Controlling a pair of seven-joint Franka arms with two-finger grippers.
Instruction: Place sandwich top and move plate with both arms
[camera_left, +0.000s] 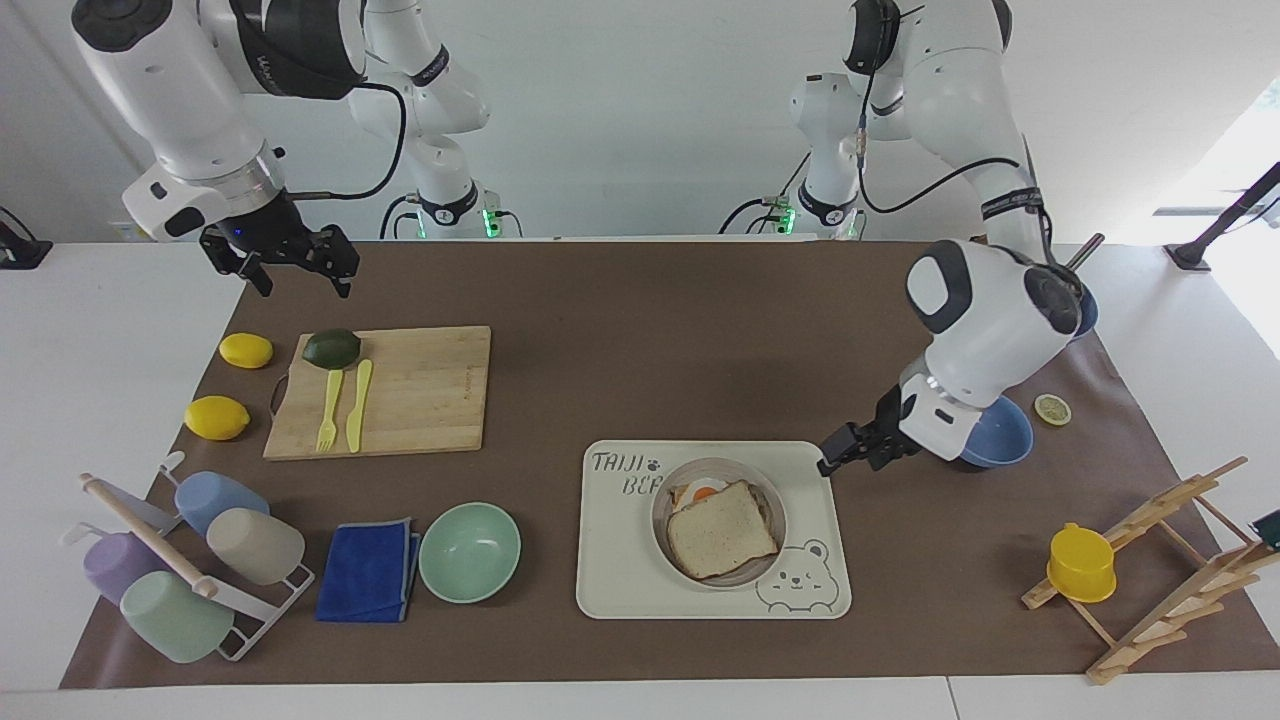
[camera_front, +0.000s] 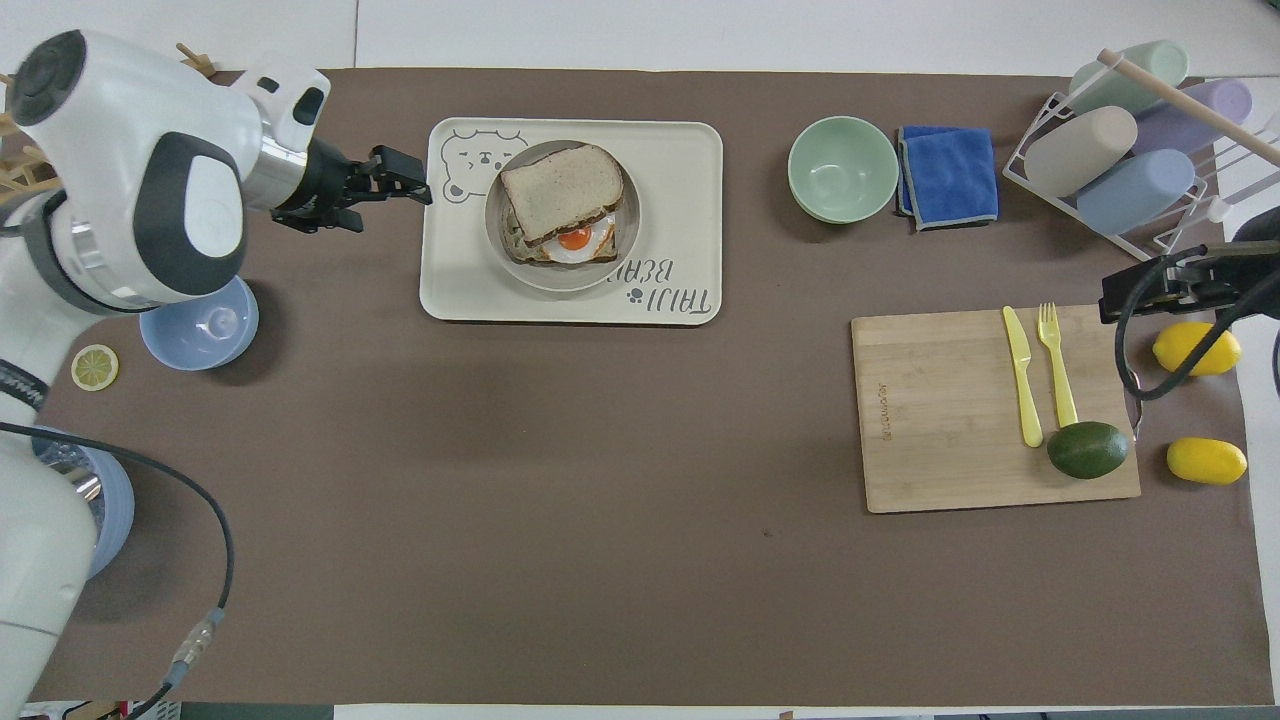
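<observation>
The sandwich top lies on the egg-topped toast in the round beige-grey plate, which sits on the cream bear tray. In the overhead view the bread covers most of the toast on the plate. My left gripper is open and empty, over the tray's edge toward the left arm's end, apart from the plate; it also shows in the overhead view. My right gripper is open and waits in the air over the mat's corner near the cutting board.
A mint-green bowl and a blue cloth lie beside the tray. An avocado, fork and knife are on the board, two lemons beside it. A blue bowl sits under the left arm. A cup rack and a wooden rack stand at the ends.
</observation>
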